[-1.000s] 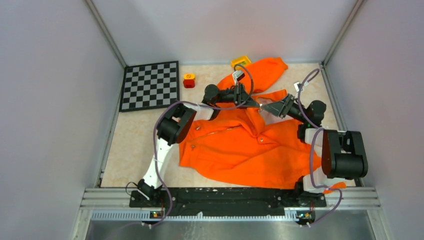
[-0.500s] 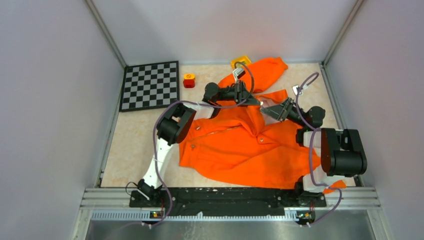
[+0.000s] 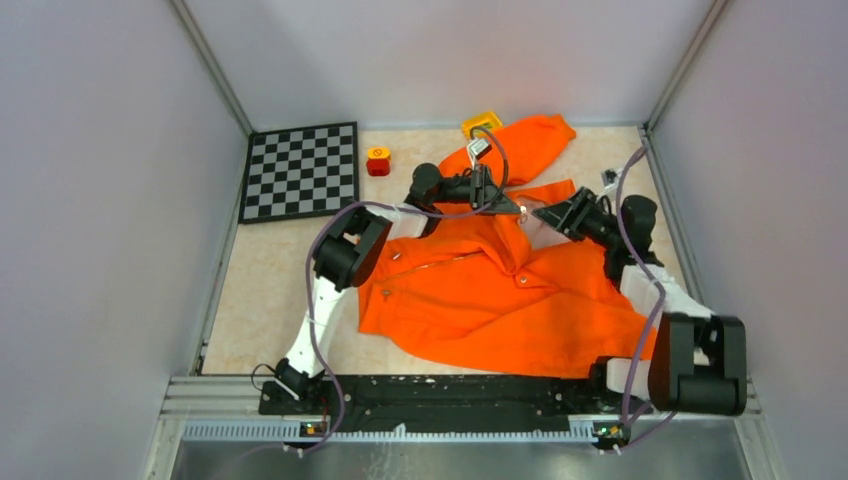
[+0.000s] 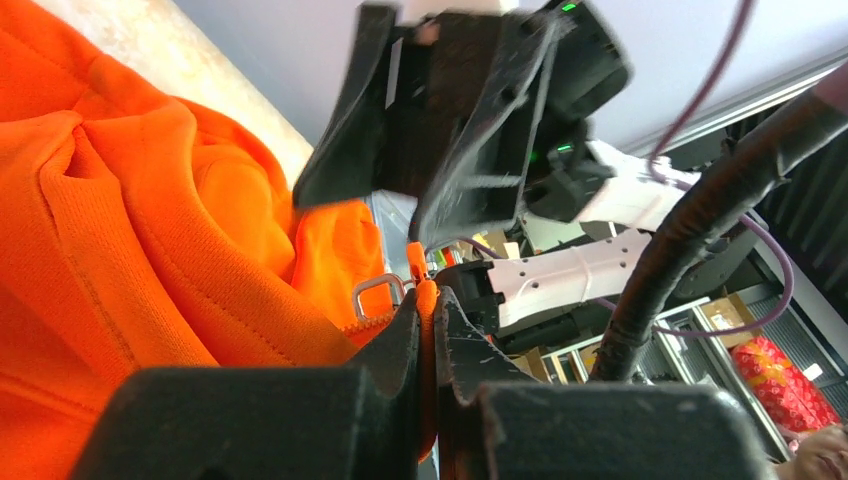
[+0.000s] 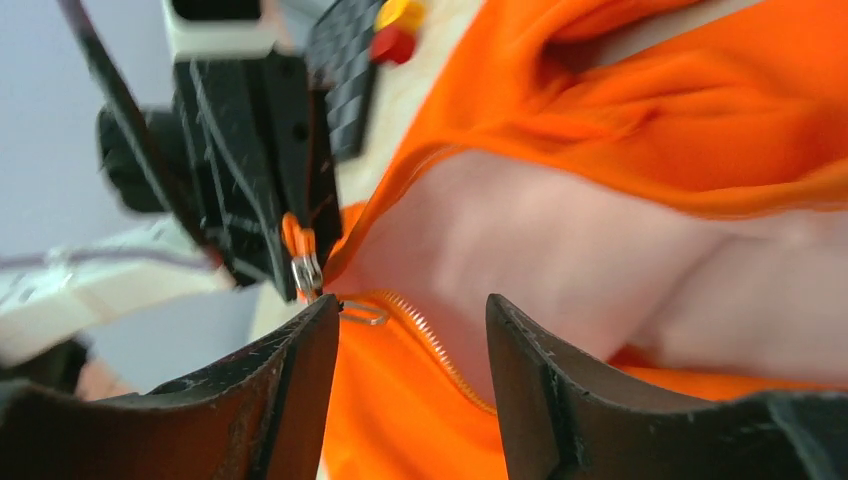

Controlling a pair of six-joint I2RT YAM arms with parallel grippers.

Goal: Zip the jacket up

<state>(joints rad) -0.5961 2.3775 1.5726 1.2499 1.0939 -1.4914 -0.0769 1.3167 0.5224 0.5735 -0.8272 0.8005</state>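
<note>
The orange jacket lies spread across the table, front side up and partly open. My left gripper is at the collar end, shut on the orange zipper tape, beside the silver zipper pull. My right gripper faces it from the right, open and holding nothing. In the right wrist view its jaws stand wide apart around the zipper teeth, with the pull next to the left fingertip. The left gripper shows there too, pinching the tape.
A checkerboard lies at the back left. A small red and yellow block sits beside it, and a yellow object lies behind the jacket's sleeve. Grey walls close in the table on three sides.
My right arm has swung its elbow down toward the near edge and its gripper has drawn slightly right, away from the left gripper. The left gripper has stayed put, still pinching the tape.
</note>
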